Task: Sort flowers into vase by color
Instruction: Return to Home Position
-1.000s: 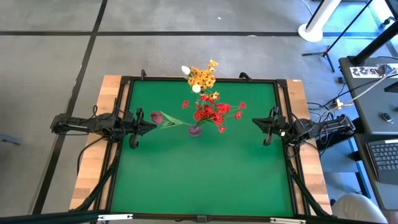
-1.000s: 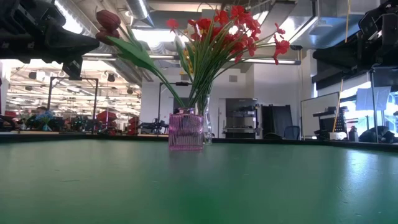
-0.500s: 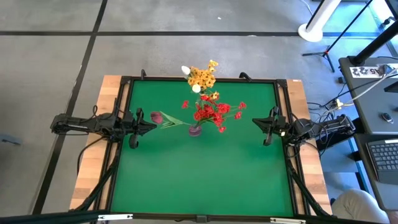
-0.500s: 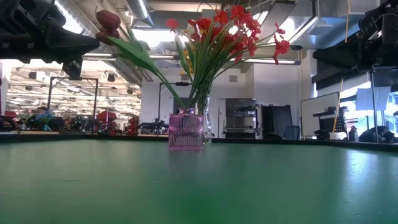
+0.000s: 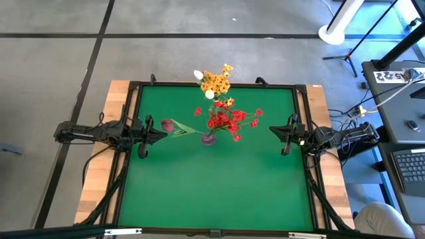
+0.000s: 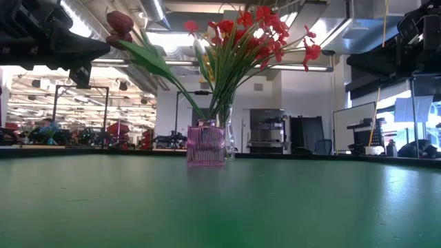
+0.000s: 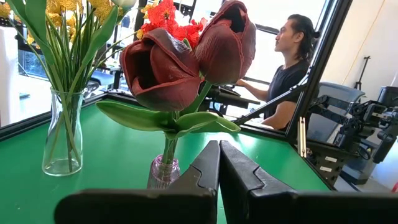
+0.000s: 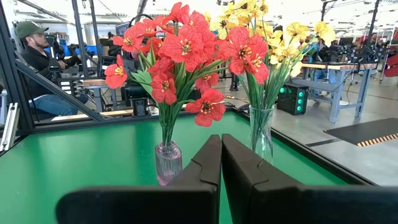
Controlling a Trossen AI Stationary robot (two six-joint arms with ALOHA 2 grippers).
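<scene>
Both arms reach inward, left gripper [image 7: 219, 147] and right gripper [image 8: 221, 140] apparently closed.

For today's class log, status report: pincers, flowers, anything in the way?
Left pincer, right pincer: shut, empty. Red flowers in violet vase, yellow flowers in clear vase. Dark tulips lean toward left pincer.

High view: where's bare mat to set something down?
Free: the green mat stretch from the left gripper and right gripper to the edge opposite the clear vase; also both corners beside that vase. Crowded: centre, where the violet vase spreads red flowers and dark tulips lean toward the left gripper.
</scene>
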